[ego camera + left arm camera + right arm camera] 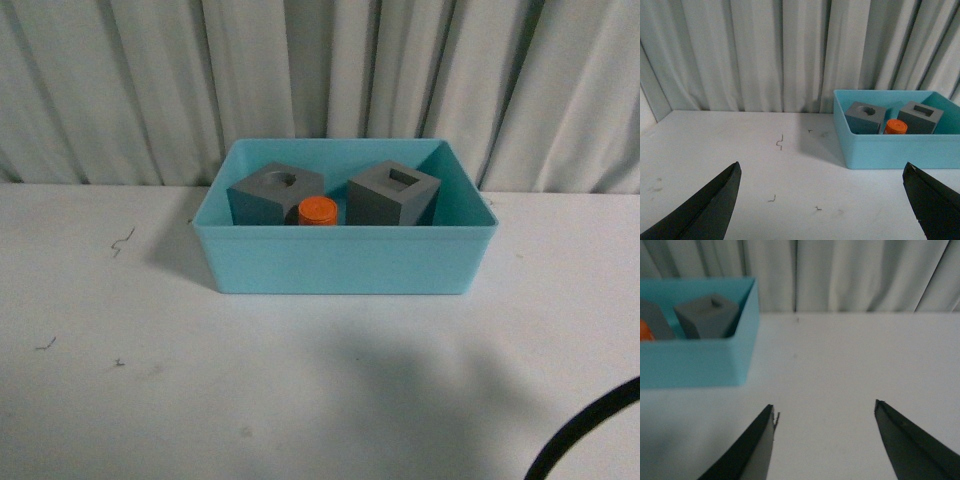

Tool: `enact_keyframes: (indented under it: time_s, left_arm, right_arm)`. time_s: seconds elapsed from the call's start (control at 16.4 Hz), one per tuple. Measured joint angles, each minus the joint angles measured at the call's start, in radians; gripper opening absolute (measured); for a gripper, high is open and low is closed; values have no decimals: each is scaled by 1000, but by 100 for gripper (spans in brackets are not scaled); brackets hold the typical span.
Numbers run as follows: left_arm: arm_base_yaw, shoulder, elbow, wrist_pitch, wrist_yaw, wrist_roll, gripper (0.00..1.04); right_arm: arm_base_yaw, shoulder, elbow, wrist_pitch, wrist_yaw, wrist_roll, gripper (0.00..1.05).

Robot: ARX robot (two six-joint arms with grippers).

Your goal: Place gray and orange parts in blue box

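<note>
**All three parts sit in the bin; both pincers empty**

The gray cube with the round recess (270,193), the gray cube with the rectangular recess (393,193) and the orange cylinder (318,211) all lie inside the turquoise-blue box (340,262), which stands on the white bench (110,340) near the curtain (120,80). The cylinder stands between the cubes, close to the front wall; whether it touches either cube cannot be told from here. By this layout the task looks finished.

The left pincer (822,200) is spread wide over bare bench, gripping nothing. The right pincer (825,440) is likewise wide apart and empty, well back from the box and off to its right.

As a judgement, the cubes look rigid and matte, probably light plastic, best taken across two flat opposite faces. The cylinder is smaller with a curved side, likelier to slip or roll, so grip it squarely across its middle.
</note>
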Motion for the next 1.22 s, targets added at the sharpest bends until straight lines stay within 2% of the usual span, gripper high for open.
enact_keyframes:
  time_s: [0.12,0.24,0.3,0.49,0.61,1.22]
  left_arm:
    - [0,0,0,2,0,0,98]
    - [0,0,0,2,0,0,98]
    - [0,0,0,2,0,0,98]
    - [0,0,0,2,0,0,98]
    - [0,0,0,2,0,0,98]
    - [0,0,0,2,0,0,98]
  right_arm:
    - [1,-143,-11,35,-1,5,41]
    - [1,-245,-68,-63,-1,7,17]
    - [1,-334,-96,-125,-1,6,1]
    - [1,-670,-108,-419,-1,11,2]
    - [1,-804,-129,-537,-1,11,2]
    - [1,-1178,-138,-877,-1,11,2]
